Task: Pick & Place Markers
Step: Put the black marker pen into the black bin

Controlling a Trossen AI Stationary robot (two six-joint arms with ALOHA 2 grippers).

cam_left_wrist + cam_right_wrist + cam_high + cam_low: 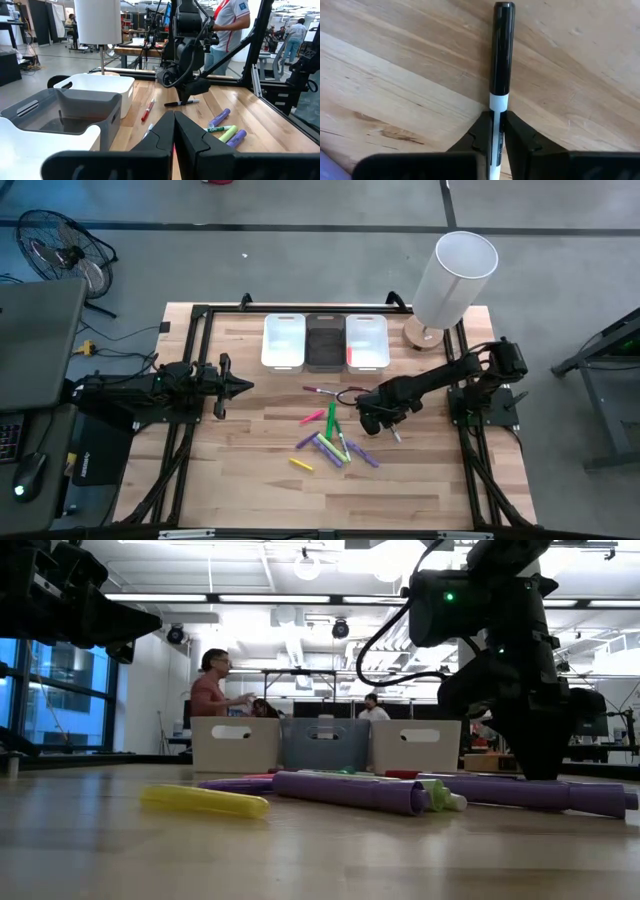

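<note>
Here a slim white-barrelled marker with a long black cap (502,60) lies flat on the wooden bench (250,480), nearer its right edge, pinched between the right gripper (495,131)'s closed dark fingers; the left gripper (174,131) hovers shut, empty.

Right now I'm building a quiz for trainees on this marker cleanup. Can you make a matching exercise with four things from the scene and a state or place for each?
Things:
1. black and white marker
2. left hand
3. dark bin
4. yellow marker

States or places:
A. between the two white bins
B. gripped by the right hand
C. lying alone on the table, apart from the pile
D. shut, holding nothing

Pairs: 1-B, 2-D, 3-A, 4-C
</note>
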